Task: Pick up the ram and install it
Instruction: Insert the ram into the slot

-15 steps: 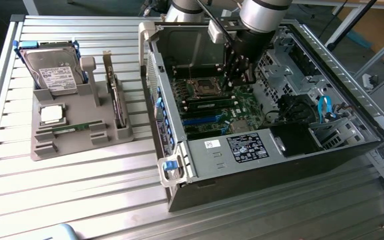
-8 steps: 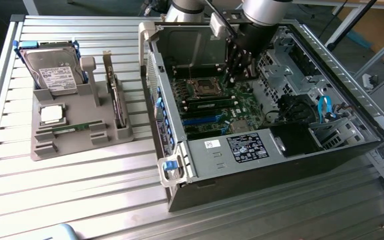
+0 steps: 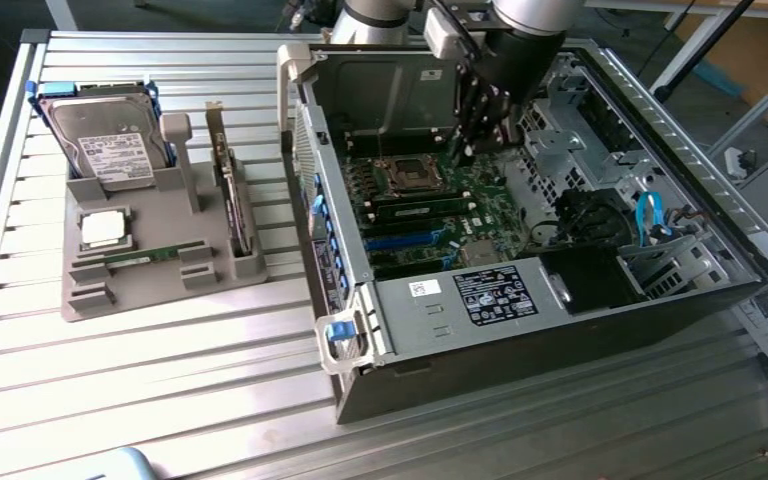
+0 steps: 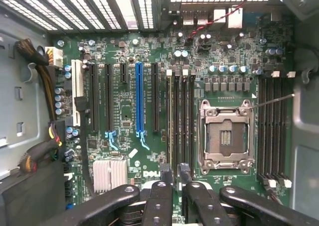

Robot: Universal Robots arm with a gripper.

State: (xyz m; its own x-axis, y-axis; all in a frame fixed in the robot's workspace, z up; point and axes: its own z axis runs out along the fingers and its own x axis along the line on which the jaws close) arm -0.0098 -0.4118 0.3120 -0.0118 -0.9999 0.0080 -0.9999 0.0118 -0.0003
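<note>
Above the socket (image 4: 225, 136) the case (image 3: 404, 320) is open, and the gripper (image 4: 175, 176) hangs in that free room. Low slots (image 4: 183, 121) flank the socket, no bar to passage. A thin line (image 4: 274, 100), perhaps a wire, crosses the slots beside the socket.

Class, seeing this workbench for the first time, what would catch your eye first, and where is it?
The open grey metal computer case lying on its side dominates the exterior view's right, its green motherboard with one bright blue slot exposed. The robot's black gripper hangs inside it over the board, near the silver processor socket. On the exterior view's left, a grey holder tray carries a silver hard drive.
</note>
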